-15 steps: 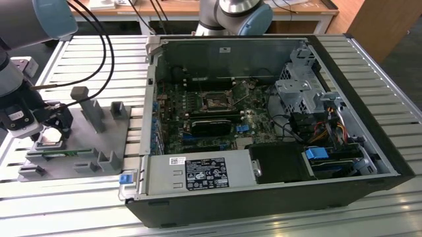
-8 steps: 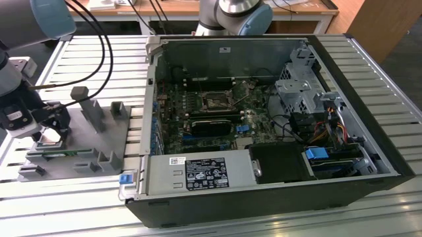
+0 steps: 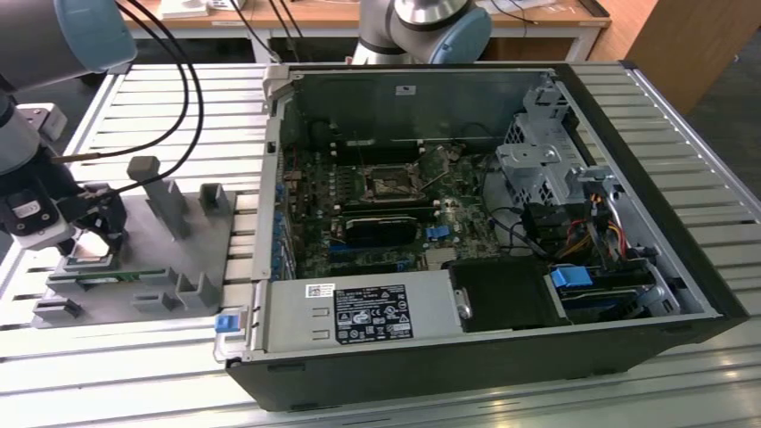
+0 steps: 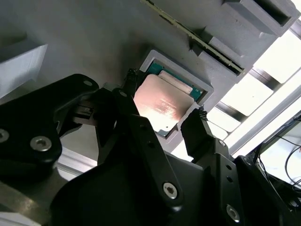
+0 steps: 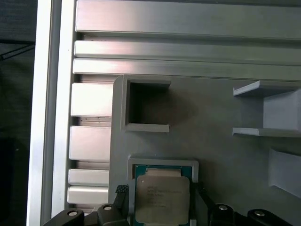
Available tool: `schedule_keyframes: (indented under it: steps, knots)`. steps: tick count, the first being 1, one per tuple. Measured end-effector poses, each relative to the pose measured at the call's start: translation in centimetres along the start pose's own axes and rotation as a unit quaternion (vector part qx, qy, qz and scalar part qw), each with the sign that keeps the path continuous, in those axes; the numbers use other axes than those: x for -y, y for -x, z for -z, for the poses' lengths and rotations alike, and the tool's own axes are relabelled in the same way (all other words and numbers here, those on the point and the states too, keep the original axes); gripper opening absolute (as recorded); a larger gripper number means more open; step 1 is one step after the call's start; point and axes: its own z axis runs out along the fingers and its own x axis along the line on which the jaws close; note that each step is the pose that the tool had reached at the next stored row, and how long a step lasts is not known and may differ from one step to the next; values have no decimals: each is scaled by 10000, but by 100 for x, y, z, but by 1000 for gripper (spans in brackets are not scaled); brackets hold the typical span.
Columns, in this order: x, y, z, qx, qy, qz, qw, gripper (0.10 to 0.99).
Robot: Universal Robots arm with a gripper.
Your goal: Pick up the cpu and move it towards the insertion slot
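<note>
Cpu [image 5: 162,197] silver-lidded, square, seated in grey fixture pocket [image 5: 162,163]; tool [image 4: 164,96] spread, straddling it.

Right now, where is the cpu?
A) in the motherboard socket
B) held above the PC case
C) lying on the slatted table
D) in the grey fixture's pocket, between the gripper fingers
D: both wrist views show the cpu lying in a pocket of the grey fixture, with the gripper straddling it.

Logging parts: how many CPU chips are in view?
1. The cpu sits in a recess of the grey fixture, between the open fingers of the gripper; the computer case could hide others.
</note>
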Motion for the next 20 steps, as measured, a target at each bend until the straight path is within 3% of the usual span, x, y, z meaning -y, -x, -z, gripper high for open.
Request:
schedule_keyframes:
  steps: [5,6,20]
  knots:
    - [-18,1,-12,0,0,1,10000,639]
    - [-20,1,-13,0,0,2,10000,569]
    - [-22,1,-12,2,1,1,10000,545]
